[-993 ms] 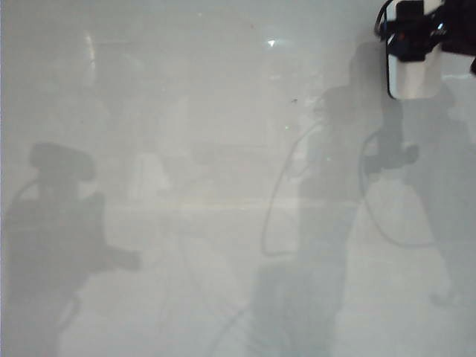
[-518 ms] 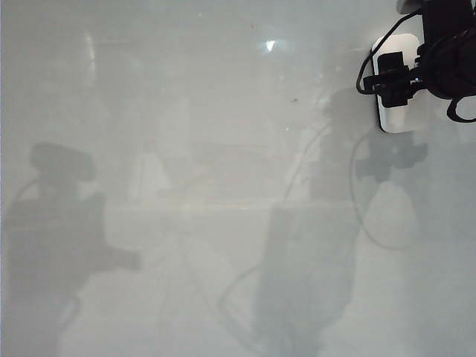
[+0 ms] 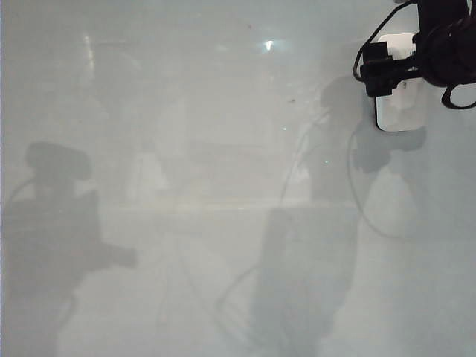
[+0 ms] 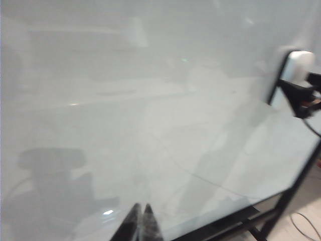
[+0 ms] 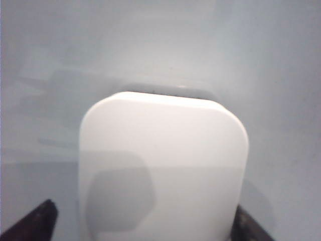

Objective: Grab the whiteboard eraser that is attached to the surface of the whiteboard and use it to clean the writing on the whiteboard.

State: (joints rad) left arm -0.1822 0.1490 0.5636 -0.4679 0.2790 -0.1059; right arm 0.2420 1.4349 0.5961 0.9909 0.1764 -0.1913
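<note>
Up at two o'clock on the whiteboard [image 3: 186, 223] our right gripper [image 5: 143, 223] straddles the whiteboard eraser [image 3: 401, 108] with jaws spread, while our left gripper [image 4: 139, 223] waits pressed together outside the exterior view, so we judge no writing remains and the next move is backing off.

We log a black metal frame [image 4: 287, 197], seen only in the left wrist view: one long bar, one slanted leg, a short brace between them. Behind it is a pale floor [image 4: 312, 193]. A thin dark cable [image 4: 302, 225] lies looped on that floor, near the leg and not touching it. The exterior view shows a tiny dark speck [image 3: 292, 100] and, above it, a small bright light glint [image 3: 268, 45], well apart.
</note>
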